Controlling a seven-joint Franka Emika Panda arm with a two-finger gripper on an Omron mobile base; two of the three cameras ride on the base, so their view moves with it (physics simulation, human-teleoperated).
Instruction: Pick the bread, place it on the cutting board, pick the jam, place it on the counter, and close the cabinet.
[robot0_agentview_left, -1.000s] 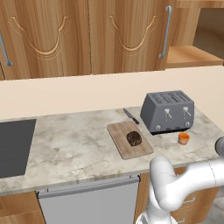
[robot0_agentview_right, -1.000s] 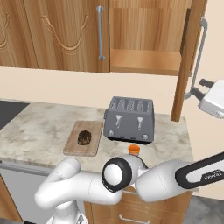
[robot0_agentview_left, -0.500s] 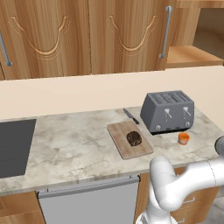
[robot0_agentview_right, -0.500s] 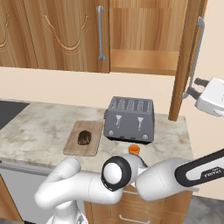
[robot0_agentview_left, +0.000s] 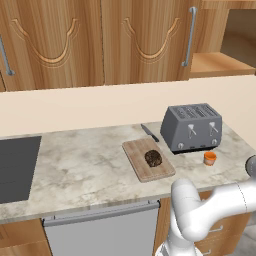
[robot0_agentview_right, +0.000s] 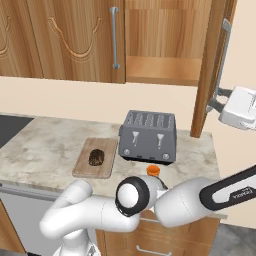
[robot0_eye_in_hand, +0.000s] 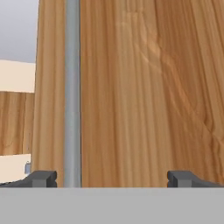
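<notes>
Counter (robot0_agentview_left: 90, 165): 1 bread (robot0_agentview_left: 153, 158), 1 cutting board (robot0_agentview_left: 140, 159), 1 jam (robot0_agentview_left: 209, 158), seemingly 1 knife (robot0_agentview_left: 149, 132).

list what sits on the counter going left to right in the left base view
cooktop → cutting board with the bread on it → toaster → jam
</notes>
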